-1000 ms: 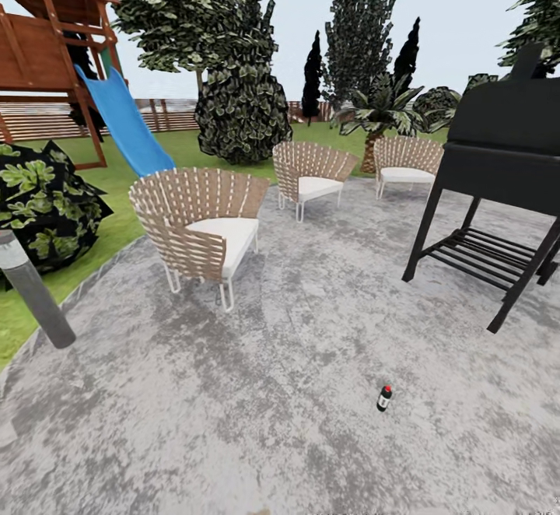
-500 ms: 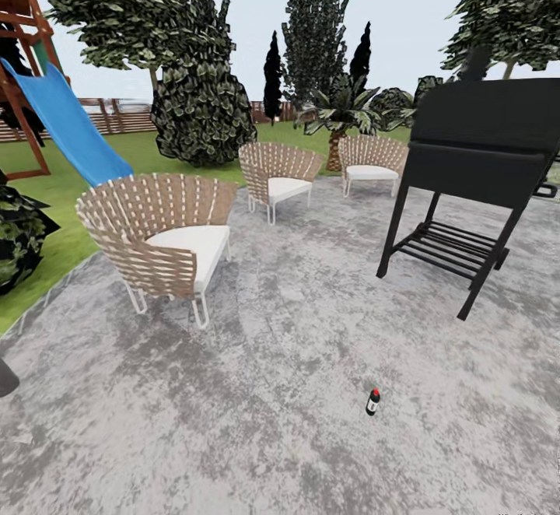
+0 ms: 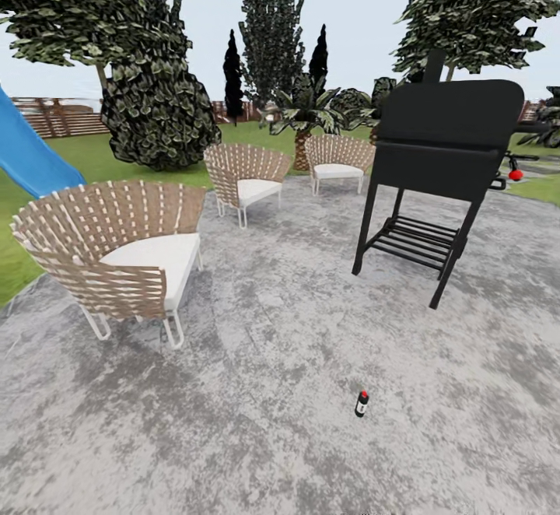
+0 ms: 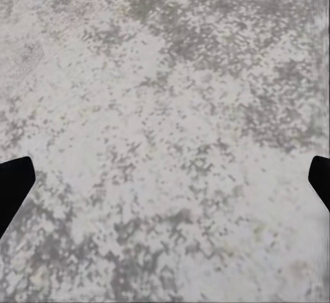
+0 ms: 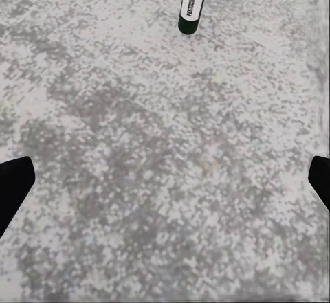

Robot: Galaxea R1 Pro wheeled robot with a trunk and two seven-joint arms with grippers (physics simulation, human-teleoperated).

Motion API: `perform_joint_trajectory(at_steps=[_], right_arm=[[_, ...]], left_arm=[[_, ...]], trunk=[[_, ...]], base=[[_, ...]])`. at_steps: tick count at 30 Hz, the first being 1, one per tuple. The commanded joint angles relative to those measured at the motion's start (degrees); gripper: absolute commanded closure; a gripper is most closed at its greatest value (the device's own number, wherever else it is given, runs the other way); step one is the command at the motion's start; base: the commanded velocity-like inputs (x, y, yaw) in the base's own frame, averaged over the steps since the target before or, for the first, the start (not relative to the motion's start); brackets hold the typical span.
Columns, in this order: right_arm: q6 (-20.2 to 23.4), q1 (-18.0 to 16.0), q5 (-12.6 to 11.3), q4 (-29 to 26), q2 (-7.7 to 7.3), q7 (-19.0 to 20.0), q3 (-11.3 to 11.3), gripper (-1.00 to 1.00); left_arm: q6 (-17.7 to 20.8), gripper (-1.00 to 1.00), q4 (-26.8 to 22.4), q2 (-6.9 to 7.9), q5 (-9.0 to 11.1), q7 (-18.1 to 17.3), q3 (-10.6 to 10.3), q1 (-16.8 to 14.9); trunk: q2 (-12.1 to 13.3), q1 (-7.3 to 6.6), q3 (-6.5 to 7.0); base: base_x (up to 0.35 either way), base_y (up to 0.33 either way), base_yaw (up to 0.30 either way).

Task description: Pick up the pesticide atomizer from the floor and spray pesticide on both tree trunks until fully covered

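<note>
Head view: pesticide atomizer (image 3: pixel 362 403) stands upright, untouched, on the open paved floor (image 3: pixel 257 437); both grippers, left gripper (image 4: pixel 165 179) and right gripper (image 5: pixel 165 179), are spread wide and empty, so pickup and spraying remain undone.

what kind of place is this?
Looks like a backyard patio in a garden: wicker chairs and a black grill stand on grey paving, with a blue slide, lawn and trees behind.
</note>
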Motion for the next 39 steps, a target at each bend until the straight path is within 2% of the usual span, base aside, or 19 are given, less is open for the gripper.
perform_joint_trajectory(at_steps=[1,16,27,31,37,39], right_arm=[[-0.19,-0.05,0.04,0.06,0.00,0.02,0.04,-1.00],[-0.19,-0.05,0.04,0.05,0.00,0.03,0.07,-1.00],[-0.19,-0.05,0.05,0.05,-0.01,0.01,0.08,-1.00],[-0.17,-0.05,0.03,0.03,-0.01,0.04,0.09,-1.00],[-0.41,-0.23,0.17,-1.92,0.37,-0.46,0.08,-1.00],[-0.38,-0.22,0.03,-2.52,-0.29,-0.50,0.00,-1.00]], left_arm=[[-0.17,-1.00,0.03,0.01,0.25,-0.06,-0.03,-0.01],[-0.18,-1.00,0.03,0.03,0.30,-0.06,-0.03,-0.01],[-0.17,-1.00,0.03,0.01,0.30,-0.07,-0.03,-0.01],[-0.17,-1.00,0.03,0.01,0.30,-0.07,-0.03,-0.01],[-2.11,-1.00,-1.93,1.40,0.40,-0.32,-0.20,-2.00],[-2.75,-1.00,-2.58,1.67,0.49,-0.39,-0.10,-2.66]], trunk=[[-0.02,-0.01,-0.05],[-0.02,-0.01,-0.05],[-0.02,-0.01,-0.05],[-0.02,-0.01,-0.05],[-0.02,-0.01,-0.05],[-0.02,-0.01,-0.05]], base=[[0.011,0.013,-0.287],[0.001,0.004,-0.287],[0.019,0.250,-0.279],[0.077,0.133,-0.076],[0.009,0.008,0.000],[0.122,0.132,0.000]])
